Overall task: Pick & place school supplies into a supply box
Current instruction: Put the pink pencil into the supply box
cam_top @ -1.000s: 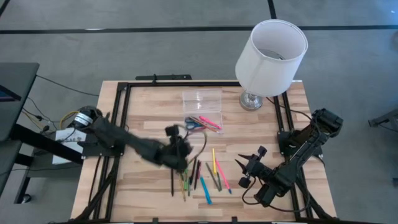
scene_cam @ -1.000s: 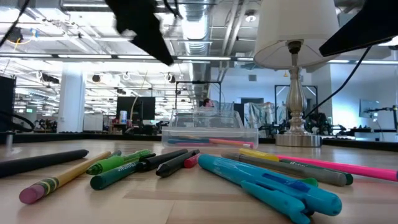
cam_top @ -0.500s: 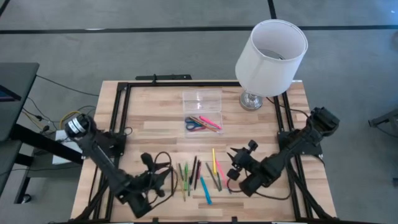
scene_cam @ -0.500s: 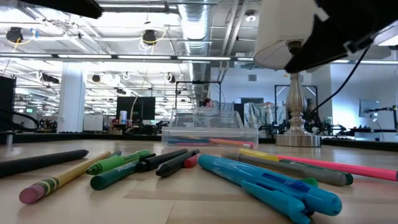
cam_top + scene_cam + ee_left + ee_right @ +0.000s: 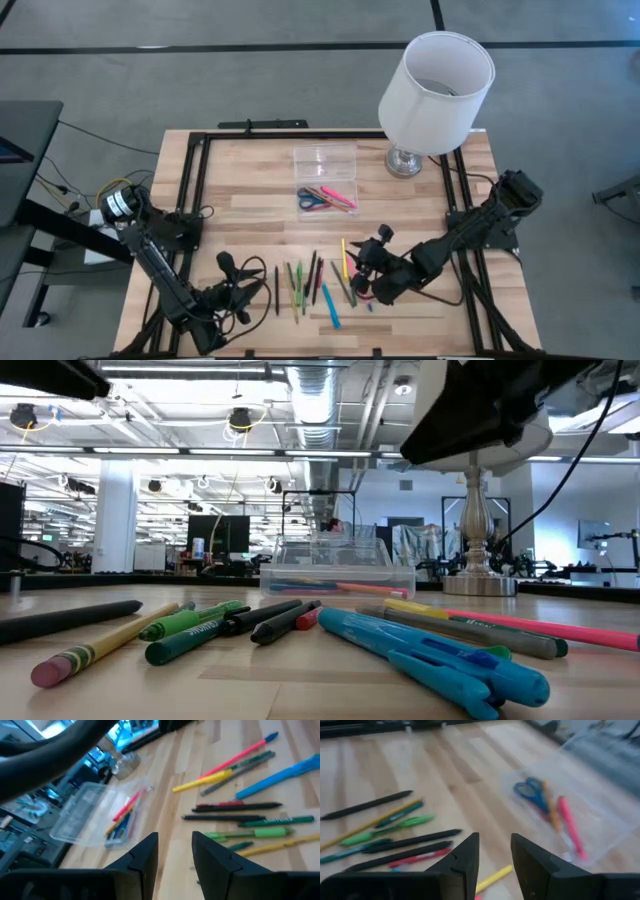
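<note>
Right gripper (image 5: 362, 272), fingers parted and empty, hovers over the pens (image 5: 318, 280); it should straddle a single pen squarely. Left gripper (image 5: 243, 290) waits empty, near left.

We see a lamp with a large white shade (image 5: 437, 78) on a silver base (image 5: 404, 162) at the far right corner of the light wooden table (image 5: 240, 180). A black metal frame (image 5: 262, 133) runs along the table's edges. Grey floor (image 5: 200, 80) crossed by dark lines surrounds it.
</note>
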Robot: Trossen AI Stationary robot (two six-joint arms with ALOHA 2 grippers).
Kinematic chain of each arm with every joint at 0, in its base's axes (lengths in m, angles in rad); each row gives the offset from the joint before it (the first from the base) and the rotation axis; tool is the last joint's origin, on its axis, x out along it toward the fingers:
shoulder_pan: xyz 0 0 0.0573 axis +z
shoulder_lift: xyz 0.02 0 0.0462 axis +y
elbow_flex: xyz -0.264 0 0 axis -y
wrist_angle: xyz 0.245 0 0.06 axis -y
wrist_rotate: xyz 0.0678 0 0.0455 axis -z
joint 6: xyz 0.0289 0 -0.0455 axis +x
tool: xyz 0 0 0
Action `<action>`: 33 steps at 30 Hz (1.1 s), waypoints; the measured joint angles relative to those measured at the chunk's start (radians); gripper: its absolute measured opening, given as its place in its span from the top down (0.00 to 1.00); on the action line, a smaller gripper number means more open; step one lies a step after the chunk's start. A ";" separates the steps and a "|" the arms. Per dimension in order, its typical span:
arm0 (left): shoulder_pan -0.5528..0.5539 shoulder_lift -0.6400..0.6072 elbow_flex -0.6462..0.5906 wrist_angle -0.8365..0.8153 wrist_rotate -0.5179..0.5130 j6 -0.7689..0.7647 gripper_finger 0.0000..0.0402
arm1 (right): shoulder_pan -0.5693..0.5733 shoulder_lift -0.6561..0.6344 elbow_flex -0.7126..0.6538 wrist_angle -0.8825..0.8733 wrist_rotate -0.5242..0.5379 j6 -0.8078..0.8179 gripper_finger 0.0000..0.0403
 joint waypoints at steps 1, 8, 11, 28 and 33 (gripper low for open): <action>0.000 0.000 0.000 -0.002 0.012 -0.007 0.72 | -0.007 0.000 0.000 0.015 -0.037 0.006 0.73; 0.000 0.000 0.000 -0.038 0.024 -0.039 0.72 | -0.054 0.035 -0.002 0.024 -0.243 0.124 0.73; 0.000 0.000 0.000 -0.046 0.023 -0.041 0.72 | -0.068 0.062 0.003 0.023 -0.239 0.139 0.73; 0.000 0.000 0.000 -0.090 0.032 -0.108 0.72 | -0.078 0.082 0.000 -0.150 -0.418 0.246 0.73; 0.000 0.000 0.000 -0.091 0.033 -0.108 0.72 | -0.064 0.082 0.000 -0.148 -0.444 0.245 0.73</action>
